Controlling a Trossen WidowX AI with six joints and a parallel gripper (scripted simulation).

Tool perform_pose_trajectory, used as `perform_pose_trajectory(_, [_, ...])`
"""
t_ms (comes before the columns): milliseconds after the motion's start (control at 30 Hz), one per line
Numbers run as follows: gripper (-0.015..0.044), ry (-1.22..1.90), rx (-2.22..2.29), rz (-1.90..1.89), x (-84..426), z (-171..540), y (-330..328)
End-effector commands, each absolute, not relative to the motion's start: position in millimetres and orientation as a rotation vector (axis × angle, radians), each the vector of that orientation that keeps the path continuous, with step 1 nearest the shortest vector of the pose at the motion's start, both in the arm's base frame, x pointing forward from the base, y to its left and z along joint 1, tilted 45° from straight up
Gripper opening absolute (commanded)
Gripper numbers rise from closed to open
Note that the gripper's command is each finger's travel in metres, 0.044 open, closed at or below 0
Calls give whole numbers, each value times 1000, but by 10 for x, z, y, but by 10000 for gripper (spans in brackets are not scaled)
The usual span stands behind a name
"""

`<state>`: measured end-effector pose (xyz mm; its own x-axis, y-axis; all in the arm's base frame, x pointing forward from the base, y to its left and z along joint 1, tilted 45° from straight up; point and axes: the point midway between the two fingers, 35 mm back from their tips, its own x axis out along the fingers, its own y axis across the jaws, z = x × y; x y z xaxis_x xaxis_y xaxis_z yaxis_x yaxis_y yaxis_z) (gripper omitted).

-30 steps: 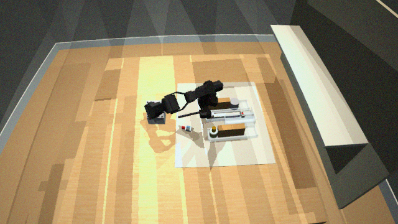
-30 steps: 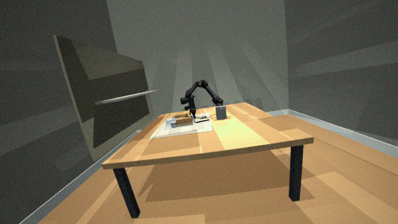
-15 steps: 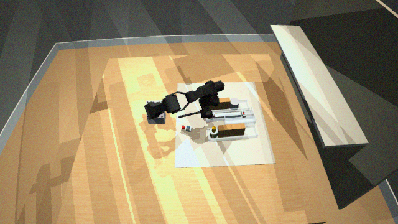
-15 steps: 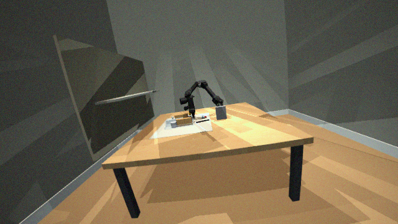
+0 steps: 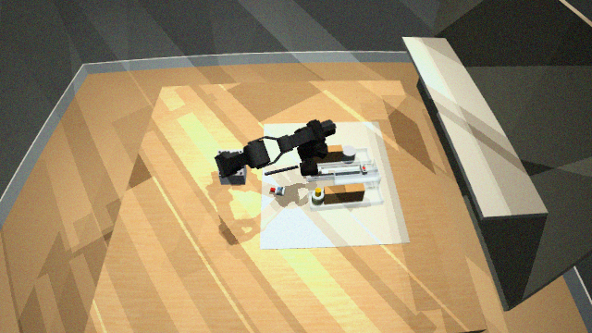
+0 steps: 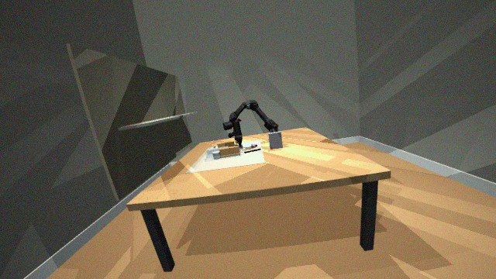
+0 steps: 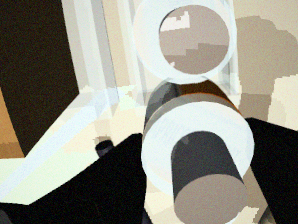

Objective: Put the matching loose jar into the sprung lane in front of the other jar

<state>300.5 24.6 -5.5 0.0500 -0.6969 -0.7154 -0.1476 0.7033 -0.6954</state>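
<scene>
JAR IN GRIP AT NEAR END OF MID LANE

End effector (image 5: 309,168) (image 6: 240,146) (image 7: 193,136) is shut on a jar w/ a white shoulder and dark cap, i.e. the held jar (image 7: 200,117), one black finger each side. Brown band shows on its body. Just beyond it in the wrist pic, a white round top w/ grey-brown centre (image 7: 147,45) sits btwn clear lane walls (image 7: 92,50); can't tell if the two touch, nor if the held jar is on the lane floor.

Overhead, the end effector is at the arm-base end of the mid lane (image 5: 356,178); small pc. w/ red spot (image 5: 363,168) is near the lane's other end. One side lane: brown block (image 5: 344,193) + yellow-topped jar (image 5: 317,196). Other side: brown block, partly hidden by the arm (image 5: 259,153) (image 6: 252,105), + pale round-topped jar (image 5: 349,154) (image 6: 216,154).

Black rod (image 5: 281,170) (image 6: 253,150) and small red/blue item (image 5: 277,191) lie loose on the white mat (image 5: 287,227) (image 6: 248,160), which is on the tabletop (image 5: 231,287) (image 6: 294,167), nr. the grey base block (image 5: 233,178) (image 6: 275,141).
</scene>
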Motion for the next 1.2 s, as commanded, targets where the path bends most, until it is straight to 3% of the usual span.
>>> perform_pose_trajectory(0, [0, 1462, -726, -485, 3101, -30, 264])
perform_pose_trajectory(1167, [0, 1461, -726, -485, 3259, -4, 295])
